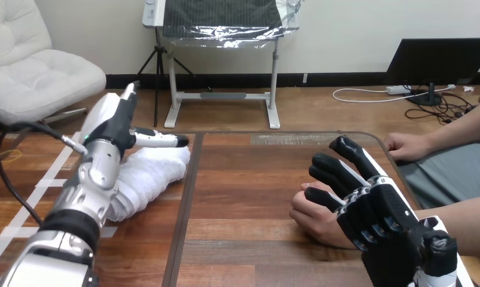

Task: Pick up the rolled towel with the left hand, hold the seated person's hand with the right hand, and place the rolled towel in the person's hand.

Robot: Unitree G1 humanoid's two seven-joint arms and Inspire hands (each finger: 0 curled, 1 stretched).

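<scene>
Inspection at the towel pickup stage: the rolled towel (151,173) lies at the left part of the wooden table (243,179), a loose white roll running from under the silver left forearm (88,191) toward the seam in the tabletop. The left hand (115,122) sits on the roll's far upper end with its back to the camera; whether it has closed round the roll cannot be told. The right hand (375,209) is open, its fingers near straight and laid over the person's near hand (309,215), which rests loosely curled on the table at the lower right. No curl round that hand is visible, so this counts as over it, not as a hold. The person's far hand (405,146) rests at the table's far right edge, apart from both. Judged progress: early, with neither the grip on the towel nor the hold confirmed. Recommendations for the step in hand: take the roll across its middle so that it does not unroll or sag, and lift it straight off the wood before carrying it right. The right hand should wrap gently and turn the person's palm upward, since a curled hand cannot receive the towel. Risk noted: the soft roll may slump out of a shallow grip
</scene>
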